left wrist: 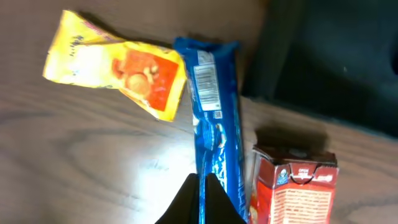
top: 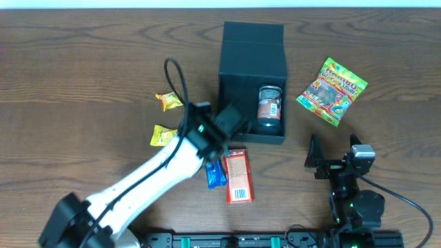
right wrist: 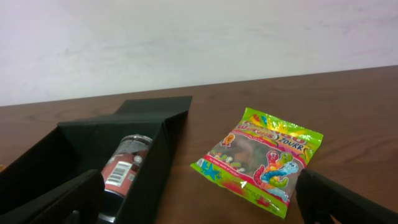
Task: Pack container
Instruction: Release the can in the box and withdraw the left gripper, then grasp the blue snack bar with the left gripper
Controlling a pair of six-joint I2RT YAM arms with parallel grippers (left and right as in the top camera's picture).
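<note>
Gripper L (left wrist: 199, 200) shut and empty above blue packet (left wrist: 214, 118); gripper R (right wrist: 199, 182) spread wide nr container (top: 251, 69).

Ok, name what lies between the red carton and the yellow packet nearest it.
The blue packet, between yellow packet and red carton; the left wrist view shows it.

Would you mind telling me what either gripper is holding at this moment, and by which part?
The left gripper is shut above the blue packet, holding nothing; the right gripper is open and empty.
</note>
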